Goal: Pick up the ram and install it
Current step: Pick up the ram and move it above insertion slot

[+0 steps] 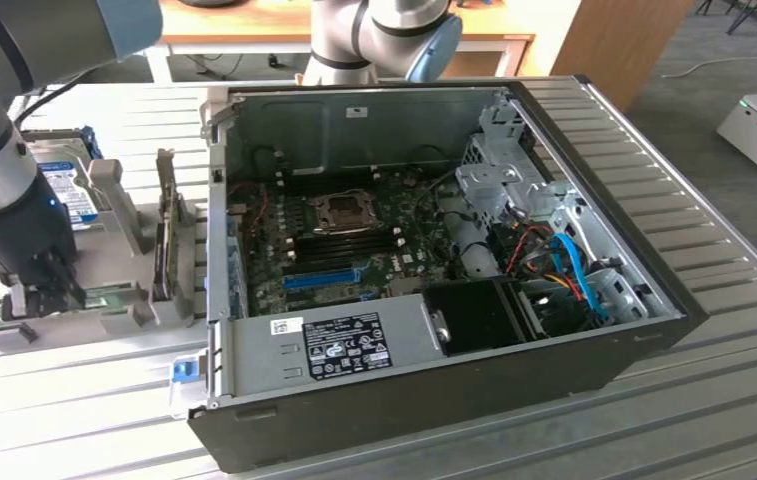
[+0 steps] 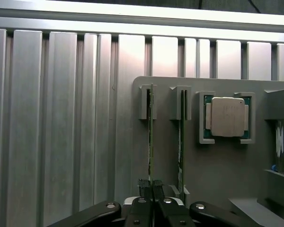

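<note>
Jaws clamped on the ram [image 2: 150,142] standing in the gray holder [image 2: 213,170], second stick [image 2: 181,142] and processor [image 2: 226,117] alongside.

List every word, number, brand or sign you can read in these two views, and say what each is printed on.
No text can be read clearly.
White sticker on the computer case: print and symbols, too small to read.
Blue-white label on the hard drive: blurred, unreadable.
Processor in the parts holder: no legible marking.

Thin green ram [image 2: 150,142] stands on edge in grey holder [image 2: 217,165]
</note>
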Controlling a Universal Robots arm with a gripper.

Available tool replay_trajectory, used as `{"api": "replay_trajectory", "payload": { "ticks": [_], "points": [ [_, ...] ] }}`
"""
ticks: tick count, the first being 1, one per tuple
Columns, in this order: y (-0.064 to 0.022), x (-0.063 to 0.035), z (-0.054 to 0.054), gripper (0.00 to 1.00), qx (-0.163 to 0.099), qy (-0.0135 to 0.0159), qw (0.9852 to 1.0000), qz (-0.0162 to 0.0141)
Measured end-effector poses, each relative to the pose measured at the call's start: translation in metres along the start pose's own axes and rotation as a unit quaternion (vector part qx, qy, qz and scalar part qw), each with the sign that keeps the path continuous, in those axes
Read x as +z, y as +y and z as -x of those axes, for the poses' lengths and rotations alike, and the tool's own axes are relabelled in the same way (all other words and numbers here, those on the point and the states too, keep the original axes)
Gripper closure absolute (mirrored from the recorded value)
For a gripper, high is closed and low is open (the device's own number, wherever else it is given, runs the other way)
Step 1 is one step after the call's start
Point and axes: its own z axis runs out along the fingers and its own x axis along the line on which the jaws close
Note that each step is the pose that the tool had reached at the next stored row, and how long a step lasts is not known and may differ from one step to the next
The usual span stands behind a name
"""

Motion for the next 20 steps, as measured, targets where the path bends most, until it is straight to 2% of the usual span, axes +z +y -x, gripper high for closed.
{"api": "replay_trajectory", "payload": {
  "ticks": [20],
  "points": [
    [0.0011,-0.038,0.002,0.87,0.0,0.0,1.0,0.0]
  ]
}}
